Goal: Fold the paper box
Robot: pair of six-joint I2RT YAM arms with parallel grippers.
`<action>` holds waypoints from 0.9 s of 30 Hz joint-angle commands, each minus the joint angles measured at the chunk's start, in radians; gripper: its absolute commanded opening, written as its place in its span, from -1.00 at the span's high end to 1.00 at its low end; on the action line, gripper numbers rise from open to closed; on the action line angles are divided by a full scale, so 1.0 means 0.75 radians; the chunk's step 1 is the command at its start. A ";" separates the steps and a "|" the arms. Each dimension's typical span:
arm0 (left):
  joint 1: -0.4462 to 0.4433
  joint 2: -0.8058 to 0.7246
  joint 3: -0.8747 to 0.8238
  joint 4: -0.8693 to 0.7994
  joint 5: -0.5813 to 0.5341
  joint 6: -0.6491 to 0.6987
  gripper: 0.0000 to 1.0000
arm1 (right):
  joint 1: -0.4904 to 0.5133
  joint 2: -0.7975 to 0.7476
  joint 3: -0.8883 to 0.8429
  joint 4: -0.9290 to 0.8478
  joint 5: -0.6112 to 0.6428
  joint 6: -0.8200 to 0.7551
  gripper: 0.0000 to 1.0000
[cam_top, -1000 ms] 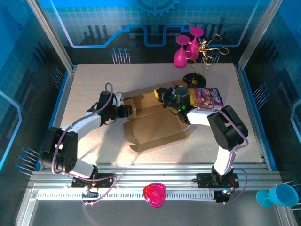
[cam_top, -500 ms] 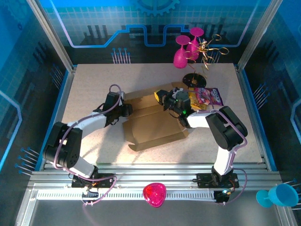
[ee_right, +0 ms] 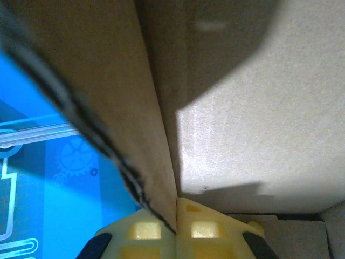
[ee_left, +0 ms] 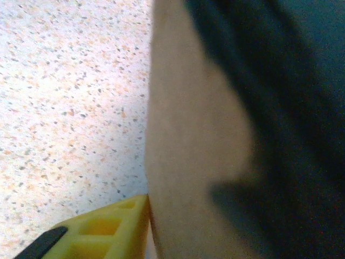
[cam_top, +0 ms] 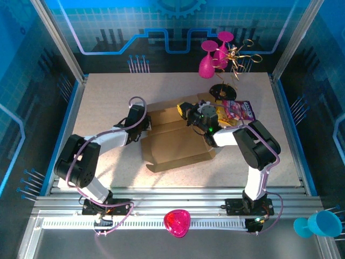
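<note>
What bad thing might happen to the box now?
1. The right gripper pinches just a thin flap edge of the paper box, so the flap might slip out or tear.
2. The snack packet lies right beside that arm, and a wide swing might knock it.
3. The left gripper sits at the box's left side, and a push there might slide the whole box.

1. Top view: bright, even overhead light, sharp throughout; soft shadows lie on the table [cam_top: 108,97] at lower left.
2. Left wrist view: the paper box [ee_left: 188,135] is blurred, with dark shadow filling the right.
3. Right wrist view: the cardboard is soft-focused, with a hard-edged shadow across the top.
</note>
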 commanded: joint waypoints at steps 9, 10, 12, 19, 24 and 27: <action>-0.075 0.124 0.086 -0.193 -0.269 -0.149 1.00 | 0.019 0.006 0.007 -0.013 0.042 0.028 1.00; -0.080 0.129 0.090 -0.205 -0.282 -0.152 1.00 | 0.018 0.004 0.006 -0.014 0.041 0.030 1.00; -0.085 0.137 0.097 -0.225 -0.304 -0.159 1.00 | 0.018 0.002 0.004 -0.014 0.043 0.029 1.00; -0.089 0.147 0.092 -0.224 -0.305 -0.178 1.00 | 0.018 -0.003 0.001 -0.004 0.045 0.033 1.00; -0.092 0.175 0.114 -0.253 -0.306 -0.201 0.85 | 0.022 -0.006 -0.004 0.000 0.052 0.033 1.00; -0.097 0.182 0.125 -0.285 -0.330 -0.224 0.68 | 0.021 -0.007 -0.006 0.003 0.057 0.033 1.00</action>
